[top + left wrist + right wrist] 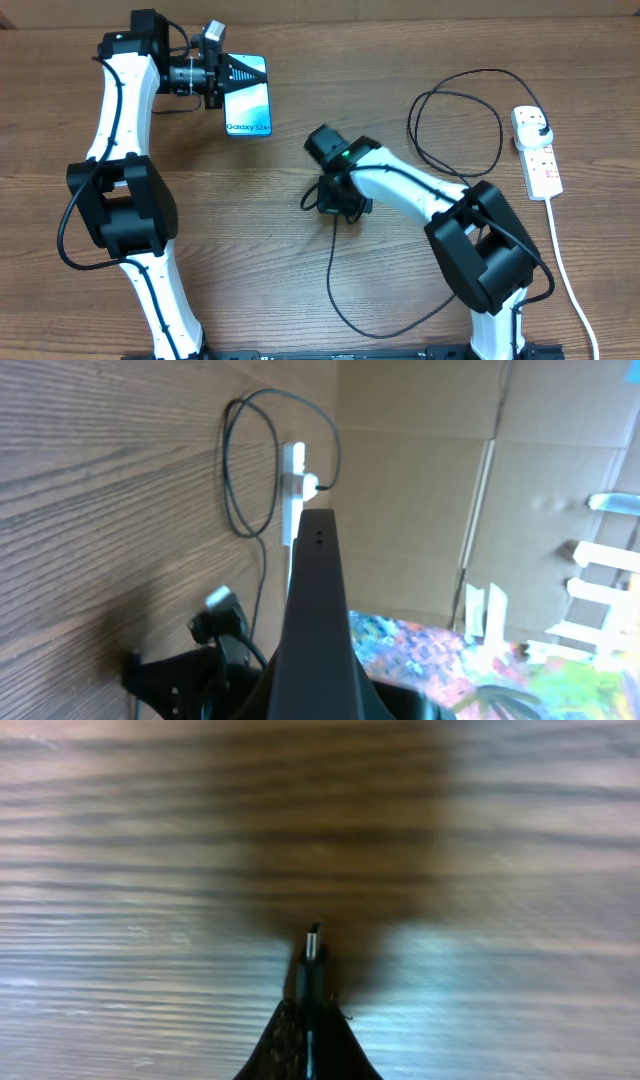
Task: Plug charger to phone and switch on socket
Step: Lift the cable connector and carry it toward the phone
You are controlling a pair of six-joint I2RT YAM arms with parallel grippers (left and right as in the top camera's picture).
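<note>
The phone (250,104), with a cyan screen and "Galaxy S24+" text, is at the back left of the table. My left gripper (238,72) is shut on its far end. In the left wrist view the phone (315,590) is a dark slab seen edge-on, rising from between the jaws. The charger is a thin black cable (462,108) looping mid-right. Its black plug (536,126) sits in the white socket (538,155) at the right. My right gripper (335,203) is shut on the connector tip (312,944), low over the wood at centre.
The socket's white cord (566,262) runs toward the front right edge. A long slack run of black cable (336,292) trails from the right gripper toward the front. A cardboard wall (420,490) stands behind the socket (292,488).
</note>
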